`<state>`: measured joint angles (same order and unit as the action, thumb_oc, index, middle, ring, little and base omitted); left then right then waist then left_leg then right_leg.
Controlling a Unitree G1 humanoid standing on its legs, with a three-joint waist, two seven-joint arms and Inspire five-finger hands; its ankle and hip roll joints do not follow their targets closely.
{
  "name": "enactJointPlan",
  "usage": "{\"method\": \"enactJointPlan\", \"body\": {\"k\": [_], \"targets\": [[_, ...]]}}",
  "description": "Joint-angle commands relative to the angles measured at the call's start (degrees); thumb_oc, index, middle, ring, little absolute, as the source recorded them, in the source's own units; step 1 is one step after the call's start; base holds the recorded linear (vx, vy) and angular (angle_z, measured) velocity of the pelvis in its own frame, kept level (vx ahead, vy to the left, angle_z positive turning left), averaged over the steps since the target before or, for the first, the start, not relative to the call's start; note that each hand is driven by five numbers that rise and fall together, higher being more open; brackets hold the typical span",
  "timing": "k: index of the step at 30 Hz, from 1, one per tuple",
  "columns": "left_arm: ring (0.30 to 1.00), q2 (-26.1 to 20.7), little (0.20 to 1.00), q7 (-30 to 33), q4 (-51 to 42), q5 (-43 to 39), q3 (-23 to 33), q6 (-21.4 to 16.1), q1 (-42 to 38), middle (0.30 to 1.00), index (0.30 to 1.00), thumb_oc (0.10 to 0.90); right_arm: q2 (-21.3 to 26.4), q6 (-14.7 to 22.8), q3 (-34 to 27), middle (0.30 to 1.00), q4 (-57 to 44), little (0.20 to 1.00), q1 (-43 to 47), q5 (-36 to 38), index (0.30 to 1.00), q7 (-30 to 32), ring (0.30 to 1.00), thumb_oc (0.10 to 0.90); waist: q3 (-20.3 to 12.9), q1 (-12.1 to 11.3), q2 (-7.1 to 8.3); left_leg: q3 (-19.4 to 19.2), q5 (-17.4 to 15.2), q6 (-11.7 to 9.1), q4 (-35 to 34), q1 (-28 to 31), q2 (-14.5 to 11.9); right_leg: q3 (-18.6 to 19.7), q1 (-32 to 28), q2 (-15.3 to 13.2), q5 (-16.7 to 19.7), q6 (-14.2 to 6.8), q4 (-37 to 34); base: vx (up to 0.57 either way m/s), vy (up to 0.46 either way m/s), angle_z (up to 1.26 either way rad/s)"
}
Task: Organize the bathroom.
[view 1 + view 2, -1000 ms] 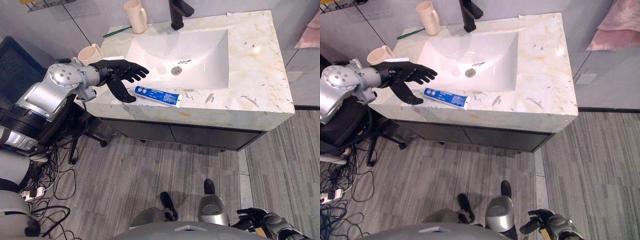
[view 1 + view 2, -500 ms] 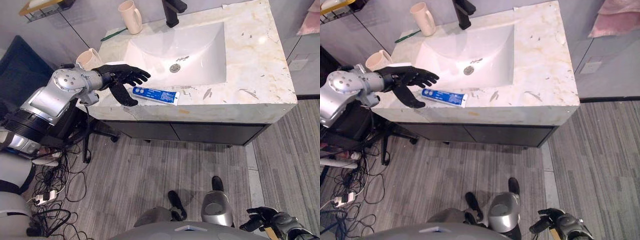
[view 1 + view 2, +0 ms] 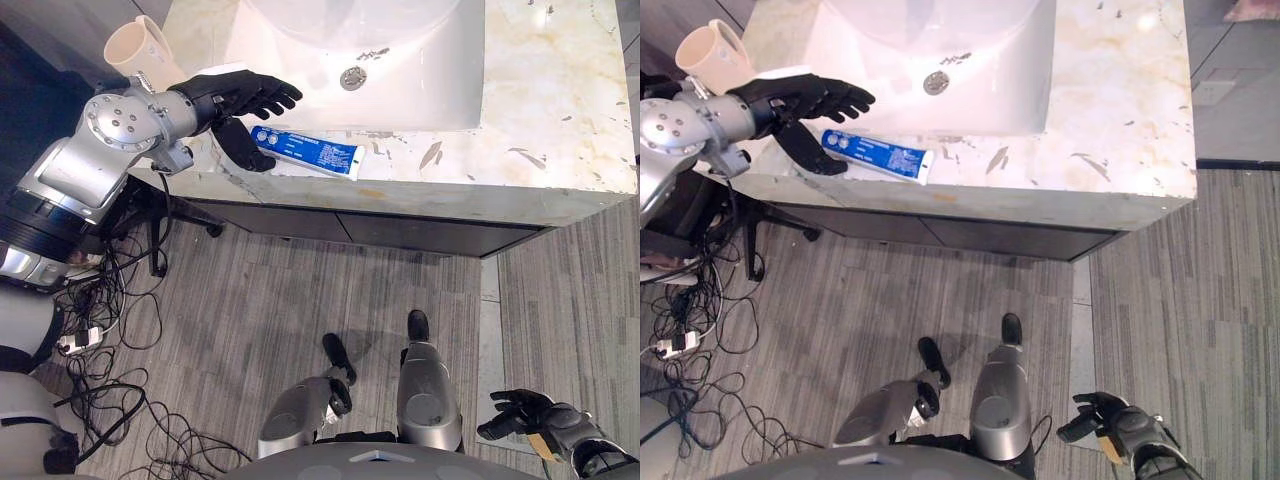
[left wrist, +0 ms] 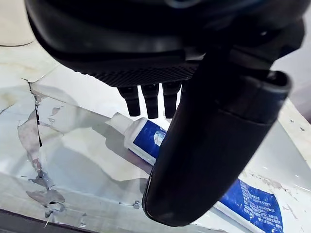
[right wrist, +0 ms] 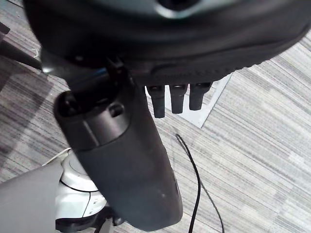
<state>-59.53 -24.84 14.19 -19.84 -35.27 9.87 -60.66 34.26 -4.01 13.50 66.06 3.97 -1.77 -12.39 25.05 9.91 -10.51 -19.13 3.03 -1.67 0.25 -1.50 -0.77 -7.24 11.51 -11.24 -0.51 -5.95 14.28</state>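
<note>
Your toothpaste tube (image 3: 306,151) lies flat on the marble-patterned countertop (image 3: 545,120), along its front strip just before the sink; it is a soft, flattened tube, blue with white print, its white cap end toward your left and its broad crimped end toward the drain side. Your left hand (image 3: 235,100) hangs over the cap end with the fingers spread straight and the thumb angled down beside the tube; it grips nothing, and in the left wrist view the thumb (image 4: 214,145) crosses in front of the tube (image 4: 146,138) while the fingertips (image 4: 149,101) sit above it; you cannot tell from these views whether the thumb touches it. Behind the tube is the white basin (image 3: 420,70), smooth and rectangular with rounded corners, a round metal drain (image 3: 351,77) in its floor. A cream ceramic mug (image 3: 140,48) stands at the counter's left edge, just behind your left wrist. Your right hand (image 3: 1108,425) hangs low over the grey wood-grain plank floor (image 3: 1200,300), well apart from the vanity, its fingers loosely open and holding nothing.
</note>
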Motion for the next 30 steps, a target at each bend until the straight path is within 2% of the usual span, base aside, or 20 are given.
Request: {"method": "enactJointPlan", "body": {"k": [1, 10, 11, 12, 18, 30], "targets": [[0.900, -3.81, 0.900, 4.11, 2.64, 2.33, 3.86, -2.71, -5.73, 0.900, 0.900, 0.800, 2.01, -0.47, 0.98, 0.900, -0.13, 0.900, -3.46, -0.09, 0.900, -0.14, 0.900, 0.800, -3.56, 0.47, 1.60, 0.46, -4.74, -2.58, 9.99, -1.64, -3.99, 1.78, -0.96, -1.89, 0.42, -3.94, -3.03, 0.00, 0.000, 0.00], [0.900, -3.86, 0.900, 3.85, 3.22, 1.38, 2.76, -2.45, -7.41, 0.900, 0.900, 0.800, 1.88, -0.69, 1.23, 0.900, -0.45, 0.900, -2.96, 0.49, 0.900, 0.28, 0.900, 0.800, -2.88, 0.60, 1.83, 0.29, -4.50, -2.77, 10.11, -1.81, -4.22, 1.67, -0.95, -1.75, 0.44, -3.81, -3.13, 0.00, 0.000, 0.00], [0.516, -3.78, 0.516, 2.95, 3.01, 1.18, 2.72, -1.52, -7.28, 0.516, 0.516, 0.544, 1.77, -0.75, 1.01, 0.900, -0.12, 0.900, -2.95, 0.38, 0.900, 0.40, 0.900, 0.800, -2.84, 0.57, 1.79, 0.27, -4.38, -2.78, 9.99, -1.53, -4.22, 1.62, -1.35, -1.70, 0.52, -3.82, -3.43, 0.00, 0.000, 0.00], [0.300, -3.75, 0.300, 1.76, 2.92, 1.32, 2.50, -0.51, -7.15, 0.300, 0.300, 0.400, 1.84, -0.92, 0.84, 0.900, -0.19, 0.900, -3.00, 0.44, 0.900, 0.38, 0.900, 0.800, -2.89, 0.50, 1.69, 0.32, -4.28, -2.80, 10.10, -1.62, -4.25, 1.65, -1.40, -1.70, 0.50, -3.80, -3.46, 0.00, 0.000, 0.00], [0.300, -3.35, 0.300, -0.15, 4.07, 1.52, 2.37, 0.13, -6.57, 0.300, 0.300, 0.400, 1.96, -1.29, 0.77, 0.900, -0.26, 0.900, -2.43, 0.66, 0.900, 0.26, 0.900, 0.800, -2.42, 0.42, 1.57, 0.33, -4.29, -2.76, 10.58, -2.22, -4.25, 1.72, -1.06, -1.83, 0.54, -3.70, -3.27, 0.00, 0.001, 0.01], [0.300, -3.35, 0.300, 1.07, 4.78, 2.14, 2.84, -0.06, -7.04, 0.300, 0.300, 0.400, 1.33, -1.08, 1.04, 0.900, -0.31, 0.900, -1.66, 1.87, 0.900, 1.22, 0.900, 0.800, -1.03, 0.55, 2.18, 0.06, -4.46, -2.76, 10.54, -2.93, -4.57, 1.59, -0.40, -1.73, 0.52, -3.60, -3.18, -0.01, -0.002, -0.02]]}}
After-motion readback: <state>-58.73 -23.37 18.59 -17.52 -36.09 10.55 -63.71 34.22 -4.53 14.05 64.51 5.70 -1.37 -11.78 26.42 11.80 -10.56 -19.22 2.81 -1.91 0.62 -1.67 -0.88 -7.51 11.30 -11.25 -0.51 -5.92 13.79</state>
